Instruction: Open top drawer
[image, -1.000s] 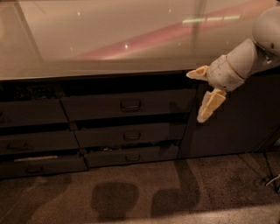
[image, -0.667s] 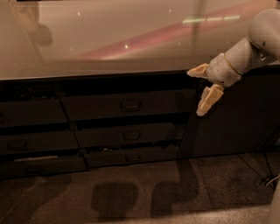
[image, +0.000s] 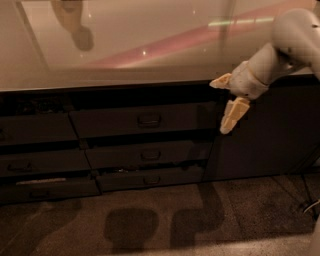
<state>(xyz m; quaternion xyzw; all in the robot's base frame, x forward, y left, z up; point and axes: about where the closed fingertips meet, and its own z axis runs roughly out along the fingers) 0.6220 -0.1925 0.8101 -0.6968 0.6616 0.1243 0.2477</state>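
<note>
your gripper (image: 218, 107) hangs just under the counter (image: 150, 45) edge, right of the middle drawer stack. its two pale fingers are spread wide and grip nothing. the top drawer (image: 110, 122) sits directly beneath the counter, heading that stack, no interior showing. the gripper is just beside the drawer's right end, well apart from its handle (image: 149, 119).

Under the front edge of the desk (image: 150, 55), near the middle: top drawer (image: 110, 122), handle (image: 148, 119) at its centre. Directly beneath, two shallower drawers (image: 120, 156), one above the other. Toward the left corner, a second drawer stack (image: 37, 160). Just beside the top drawer's right end, below the front edge: gripper (image: 226, 102), fingers apart.
</note>
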